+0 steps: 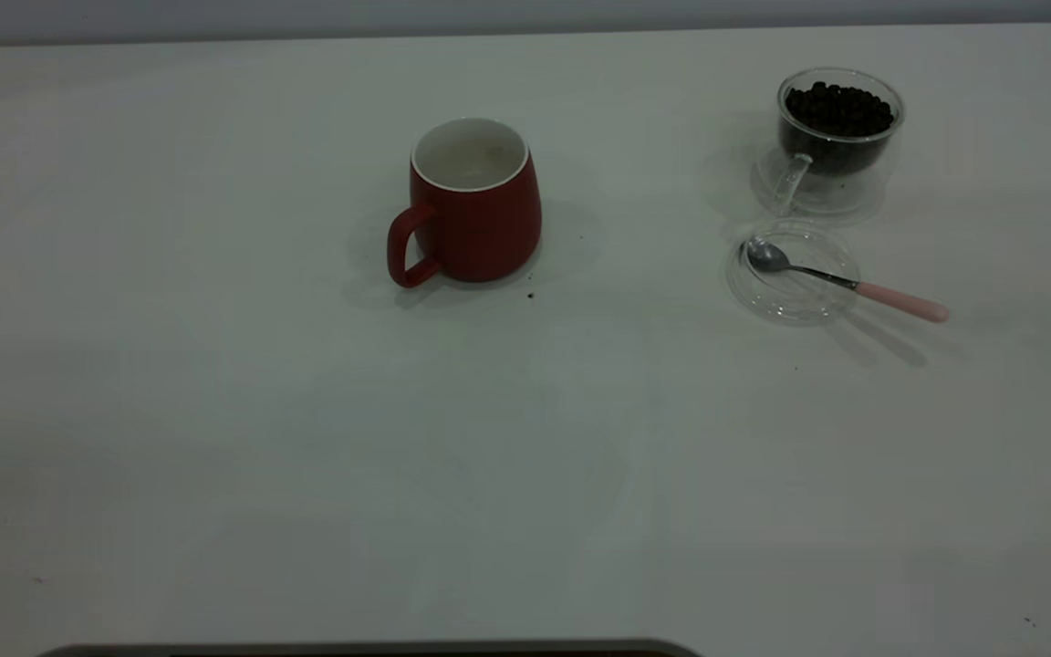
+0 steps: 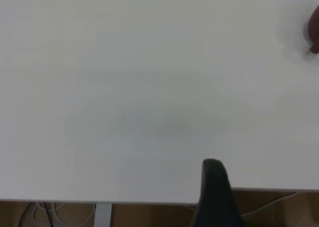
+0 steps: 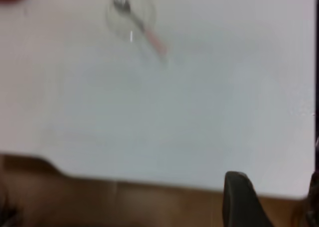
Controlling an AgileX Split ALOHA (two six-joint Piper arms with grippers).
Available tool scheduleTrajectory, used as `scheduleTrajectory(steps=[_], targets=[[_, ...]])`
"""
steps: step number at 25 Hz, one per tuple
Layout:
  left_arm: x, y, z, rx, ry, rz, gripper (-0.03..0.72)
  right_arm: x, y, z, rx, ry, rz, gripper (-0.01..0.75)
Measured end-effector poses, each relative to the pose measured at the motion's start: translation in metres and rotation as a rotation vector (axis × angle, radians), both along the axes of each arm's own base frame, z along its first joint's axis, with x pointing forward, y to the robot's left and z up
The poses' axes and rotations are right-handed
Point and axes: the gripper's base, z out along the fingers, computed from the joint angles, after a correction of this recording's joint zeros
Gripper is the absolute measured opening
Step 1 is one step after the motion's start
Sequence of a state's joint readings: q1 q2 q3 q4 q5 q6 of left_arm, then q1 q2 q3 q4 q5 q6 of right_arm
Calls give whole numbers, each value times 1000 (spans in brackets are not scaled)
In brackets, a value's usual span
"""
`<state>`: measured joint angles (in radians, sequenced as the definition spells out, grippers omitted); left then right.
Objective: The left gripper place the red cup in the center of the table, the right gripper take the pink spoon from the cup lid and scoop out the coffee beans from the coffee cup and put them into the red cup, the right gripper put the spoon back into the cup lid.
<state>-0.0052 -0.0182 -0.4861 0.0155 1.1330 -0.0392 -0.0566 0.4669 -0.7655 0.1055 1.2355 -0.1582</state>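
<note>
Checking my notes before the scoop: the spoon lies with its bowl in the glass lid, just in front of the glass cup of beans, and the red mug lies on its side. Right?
Not quite. The red mug stands upright, opening up, as the exterior view shows. The rest holds: the spoon rests its bowl in the glass lid, in front of the glass cup of beans.

A white table (image 1: 215, 411) was seen carrying a red cup (image 1: 475, 205) at upper centre, with a coffee cup (image 1: 836, 137) and cup lid (image 1: 790, 274) at upper right.
</note>
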Motion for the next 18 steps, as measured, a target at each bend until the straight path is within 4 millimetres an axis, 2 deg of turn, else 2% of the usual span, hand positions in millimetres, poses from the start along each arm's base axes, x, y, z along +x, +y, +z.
scheduleTrajectory(steps=[4, 10, 18], targets=[[0, 0, 0, 0, 0, 0, 569, -26, 3, 4, -3, -123, 44, 353], [0, 0, 0, 2, 0, -1, 569, -48, 3, 4, 8, -217, 68, 353], [0, 0, 0, 1, 0, -1, 569, -42, 3, -47, 15, -197, 57, 353]])
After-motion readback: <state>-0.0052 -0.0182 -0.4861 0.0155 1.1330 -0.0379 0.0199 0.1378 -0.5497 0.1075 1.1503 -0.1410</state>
